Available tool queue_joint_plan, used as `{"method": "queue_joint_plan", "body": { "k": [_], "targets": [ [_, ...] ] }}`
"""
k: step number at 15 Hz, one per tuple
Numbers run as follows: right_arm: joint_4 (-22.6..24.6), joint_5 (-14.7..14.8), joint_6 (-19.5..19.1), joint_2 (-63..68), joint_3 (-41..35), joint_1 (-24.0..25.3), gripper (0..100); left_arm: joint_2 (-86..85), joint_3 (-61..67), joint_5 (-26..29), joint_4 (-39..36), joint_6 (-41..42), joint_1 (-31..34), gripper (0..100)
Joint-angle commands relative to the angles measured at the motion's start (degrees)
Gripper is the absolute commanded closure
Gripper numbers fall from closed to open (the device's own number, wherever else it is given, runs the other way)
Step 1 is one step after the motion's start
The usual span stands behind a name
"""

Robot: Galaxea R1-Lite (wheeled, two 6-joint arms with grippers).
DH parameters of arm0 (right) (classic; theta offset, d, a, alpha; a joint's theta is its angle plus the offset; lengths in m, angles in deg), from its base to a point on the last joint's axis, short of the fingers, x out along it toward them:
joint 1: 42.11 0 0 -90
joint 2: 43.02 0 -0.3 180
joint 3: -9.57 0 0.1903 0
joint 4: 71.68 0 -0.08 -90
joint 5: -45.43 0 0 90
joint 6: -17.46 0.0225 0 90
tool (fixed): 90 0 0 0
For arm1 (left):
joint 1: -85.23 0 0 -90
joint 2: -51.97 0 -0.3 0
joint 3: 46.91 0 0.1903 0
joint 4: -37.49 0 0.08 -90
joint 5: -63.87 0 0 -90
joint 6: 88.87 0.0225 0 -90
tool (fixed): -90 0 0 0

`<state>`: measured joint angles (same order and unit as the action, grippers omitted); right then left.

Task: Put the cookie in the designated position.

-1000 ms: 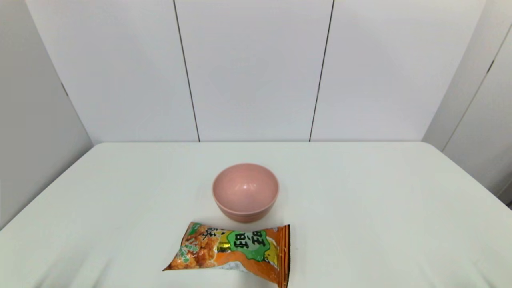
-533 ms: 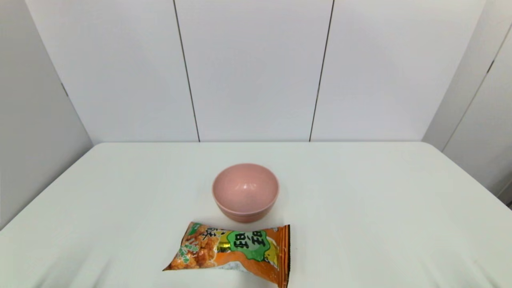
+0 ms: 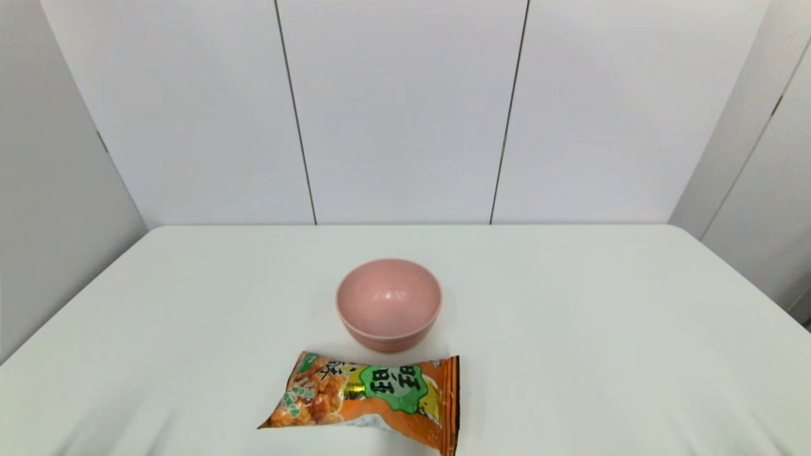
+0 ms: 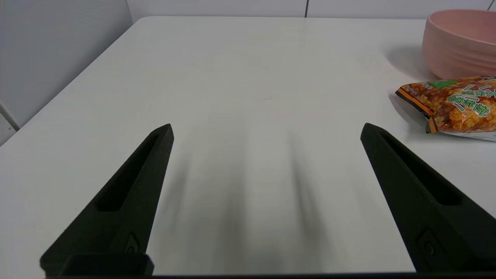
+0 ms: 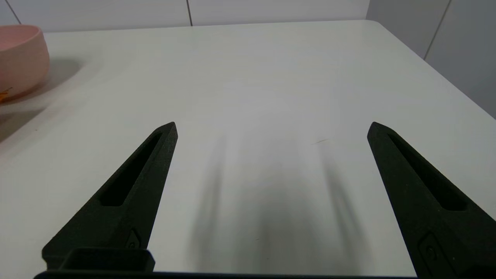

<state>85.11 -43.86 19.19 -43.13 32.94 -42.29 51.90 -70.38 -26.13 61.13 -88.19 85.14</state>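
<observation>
The cookie is a glossy, pillow-shaped foil packet, orange with crimped flat seams at both ends, a green splash label carrying black characters, and printed golden-brown lumpy pieces toward one end. It lies flat on the white table, at the near edge of the head view, held by neither pincer. In the left wrist view one crimped end of the packet shows ahead of the left gripper and off to its inner side, beyond the nearer finger's tip and apart from it.

Just behind the packet stands the pink bowl, round, smooth and matte, with faint ridges around its outer wall seen from the left wrist. Its hollow holds nothing. Bowl and packet lie very close; whether they touch cannot be told.

The left gripper hangs low over bare tabletop with its two black wedge-shaped fingers spread wide, nothing between them. The right gripper likewise hangs over the bare, smooth table, fingers splayed wide and holding nothing; the bowl sits far off on its inner side. Neither arm shows in the head view.
</observation>
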Motion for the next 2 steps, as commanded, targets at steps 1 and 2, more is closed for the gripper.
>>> {"method": "queue_joint_plan", "body": {
  "k": [1,2],
  "targets": [
    [0.0,0.0,0.0,0.0,-0.1,0.0,0,0.0,0.0,0.0,0.0,0.0,0.0,0],
    [0.1,0.0,0.0,0.0,-0.1,0.0,0,0.0,0.0,0.0,0.0,0.0,0.0,0]
  ]
}}
